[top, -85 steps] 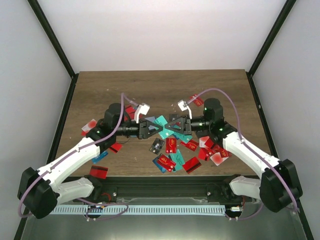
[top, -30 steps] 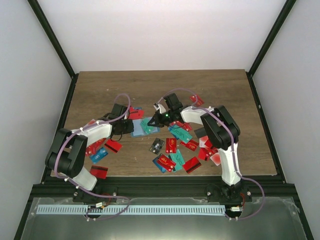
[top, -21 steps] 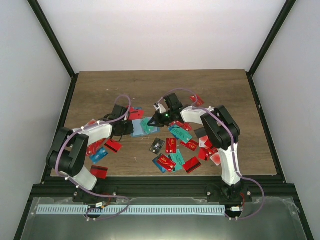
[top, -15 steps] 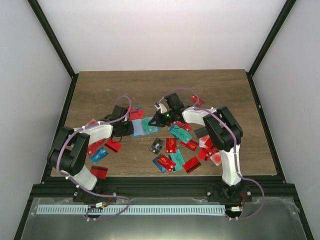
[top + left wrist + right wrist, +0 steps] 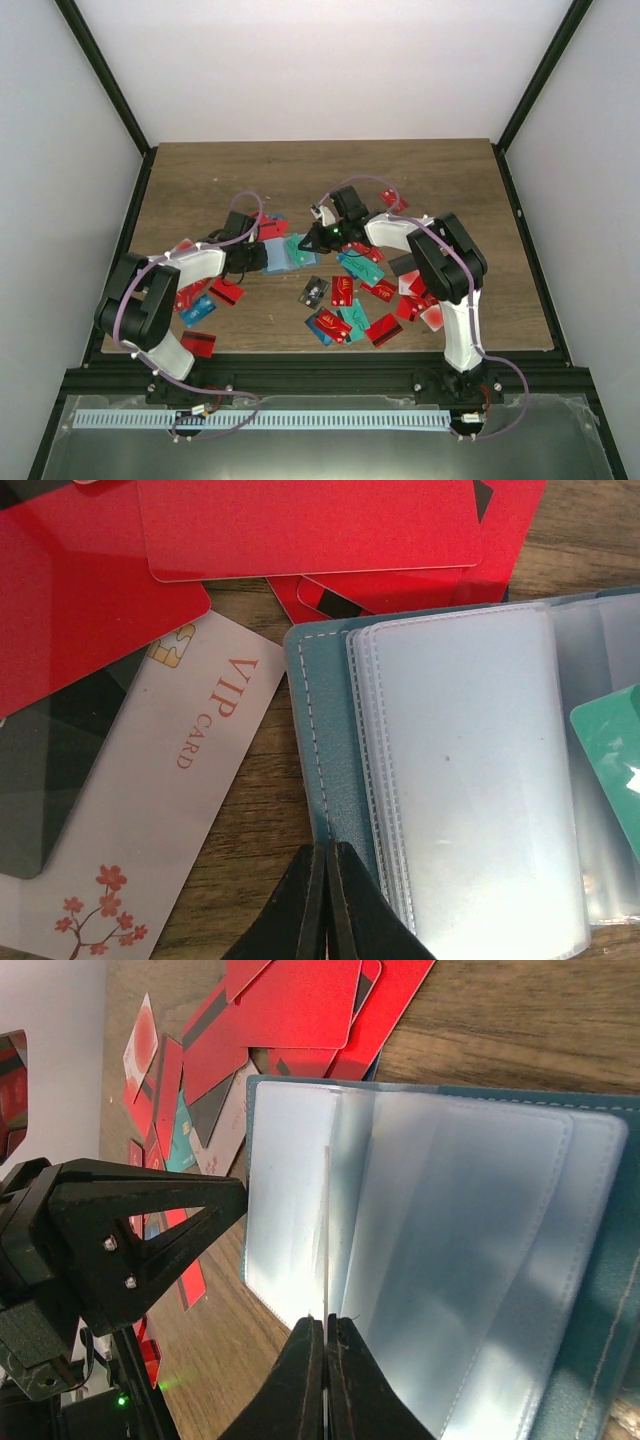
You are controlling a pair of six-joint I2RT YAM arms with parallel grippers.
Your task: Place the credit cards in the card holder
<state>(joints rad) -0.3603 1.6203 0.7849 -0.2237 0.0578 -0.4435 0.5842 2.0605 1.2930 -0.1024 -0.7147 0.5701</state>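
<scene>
The card holder [image 5: 283,253] lay open on the wooden table [image 5: 300,170], between the two grippers, with its transparent pockets facing up. The left gripper [image 5: 325,855] had its fingers pressed fully together at the outer edge of the teal cover [image 5: 325,770]; whether they pinched the cover could not be determined. The right gripper [image 5: 325,1325] was clenched on a teal card, held over the clear pockets. A whitish VIP card [image 5: 180,770] lay just beside the cover. The other credit cards [image 5: 345,292], mostly red, lay scattered around the holder.
</scene>
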